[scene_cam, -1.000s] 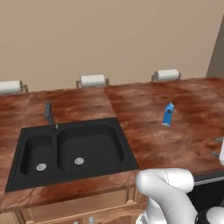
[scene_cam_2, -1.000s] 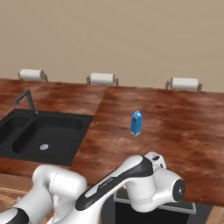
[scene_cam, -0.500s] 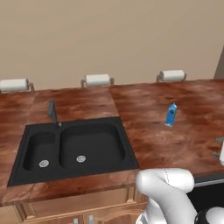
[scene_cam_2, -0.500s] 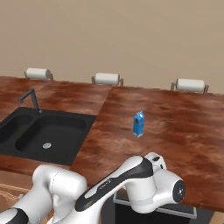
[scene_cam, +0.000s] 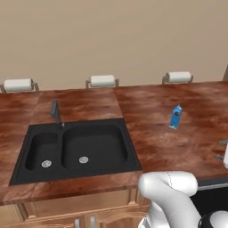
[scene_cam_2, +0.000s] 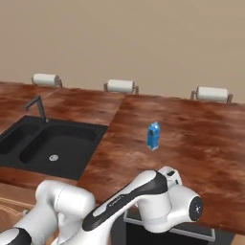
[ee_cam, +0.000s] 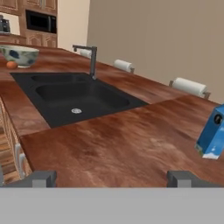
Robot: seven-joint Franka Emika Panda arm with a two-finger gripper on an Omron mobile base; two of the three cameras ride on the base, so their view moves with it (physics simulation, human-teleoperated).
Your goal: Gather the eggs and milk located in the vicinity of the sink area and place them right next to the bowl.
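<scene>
The milk carton (scene_cam: pixel 176 116) is a small blue box with a gabled top and pale markings, standing upright on the bare counter (scene_cam: pixel 169 147) to the right of the sink (scene_cam: pixel 75 149), well apart from its rim; the right base view shows it (scene_cam_2: pixel 153 136) alone on the same stretch, and in the hand view it (ee_cam: pixel 211 132) is cut off by the right edge, with a round dark mark on its face. The counter is a glossy, mottled red-brown slab. The sink is matte black with two basins of unequal width, each with a round silver drain, and a thin dark faucet (scene_cam: pixel 55 112) rises at its back edge. The hand view reaches beyond the sink to a round, deep bowl (ee_cam: pixel 19 55), pale with bluish patches and a lighter rim, and a small orange-brown egg (ee_cam: pixel 12 64) lying just beside it on the counter; whether they touch is too small to tell. Three white paper rolls on holders line the beige wall, the middle one (scene_cam: pixel 102 81) behind the sink. Wooden cabinets and a dark microwave (ee_cam: pixel 40 21) show at the hand view's upper left, blurred. The end effector (ee_cam: pixel 112 178) sits low over the counter's near edge with its two dark finger tips spread wide and nothing between them.
</scene>
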